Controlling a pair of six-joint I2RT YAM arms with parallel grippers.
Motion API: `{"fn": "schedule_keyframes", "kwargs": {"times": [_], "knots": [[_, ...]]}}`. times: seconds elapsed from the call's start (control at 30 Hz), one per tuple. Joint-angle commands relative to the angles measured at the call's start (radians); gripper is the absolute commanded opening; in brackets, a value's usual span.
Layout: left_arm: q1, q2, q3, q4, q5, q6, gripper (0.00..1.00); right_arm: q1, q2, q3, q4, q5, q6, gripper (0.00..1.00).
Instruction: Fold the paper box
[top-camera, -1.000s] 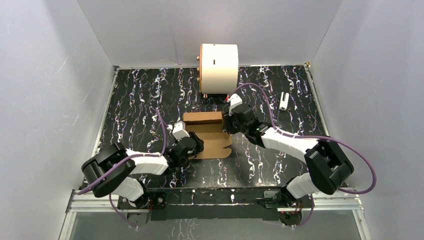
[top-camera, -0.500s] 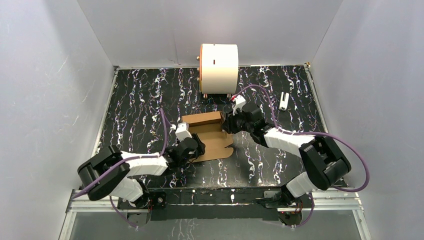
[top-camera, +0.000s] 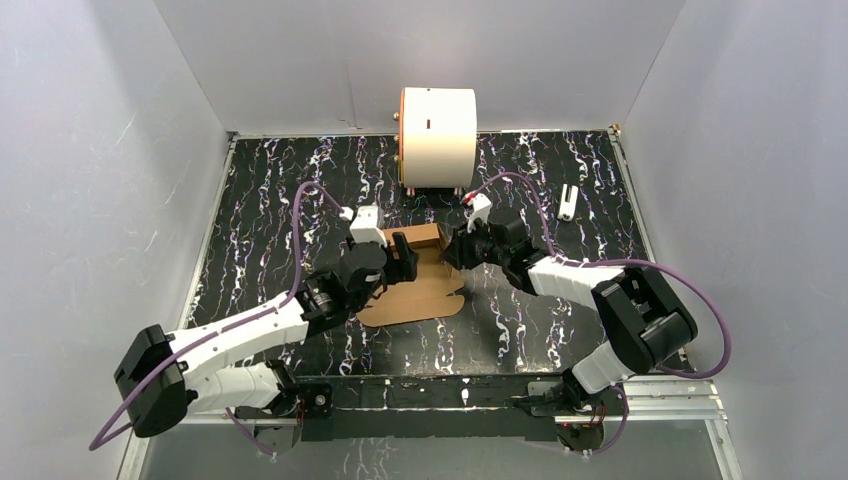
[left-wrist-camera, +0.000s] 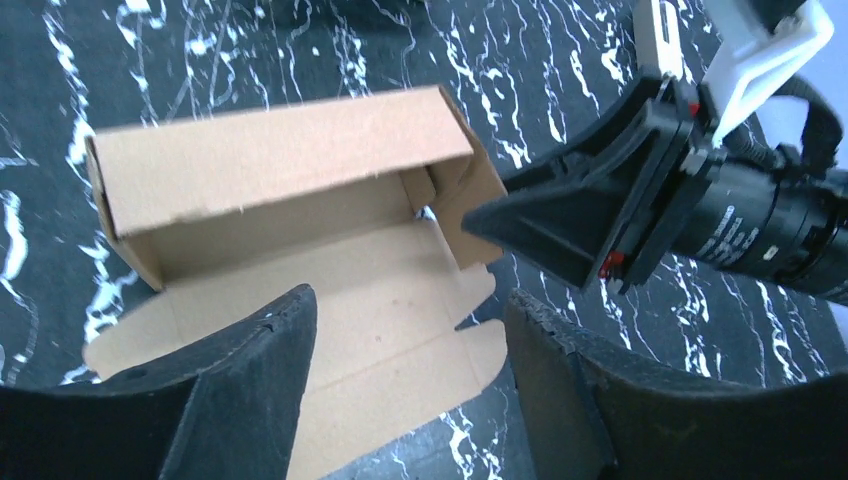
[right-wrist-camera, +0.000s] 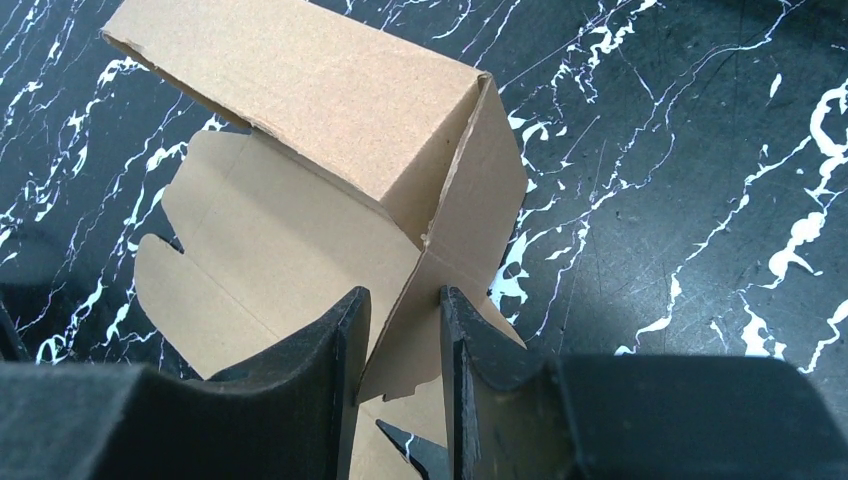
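Right now the right jaws are drawn narrow around the side flap at the 3 o'clock end of the box; whether they truly pinch it I cannot tell. The left jaws gape wide above the flat panel on its 6 o'clock side, holding nothing. The box sits mid-worktop, back wall raised. Best to hold that flap square to its crease while the left lifts the flat panel against it.
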Motion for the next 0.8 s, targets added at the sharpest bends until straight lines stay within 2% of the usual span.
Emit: {"fn": "schedule_keyframes", "kwargs": {"times": [0.0, 0.13, 0.33, 0.53, 0.77], "knots": [[0.063, 0.042, 0.095, -0.076, -0.032, 0.178, 0.68, -0.017, -0.004, -0.011, 0.079, -0.046, -0.008, 0.41], [0.145, 0.142, 0.195, -0.081, -0.019, 0.261, 0.74, -0.026, -0.009, -0.017, 0.082, -0.055, -0.017, 0.42], [0.232, 0.291, 0.292, -0.058, 0.12, 0.359, 0.85, -0.034, 0.002, -0.019, 0.089, -0.073, -0.02, 0.42], [0.289, 0.398, 0.337, -0.039, 0.22, 0.417, 0.86, -0.045, 0.011, -0.02, 0.093, -0.1, -0.02, 0.42], [0.299, 0.481, 0.377, -0.002, 0.274, 0.465, 0.86, -0.051, 0.026, -0.015, 0.097, -0.119, -0.021, 0.42]]}}
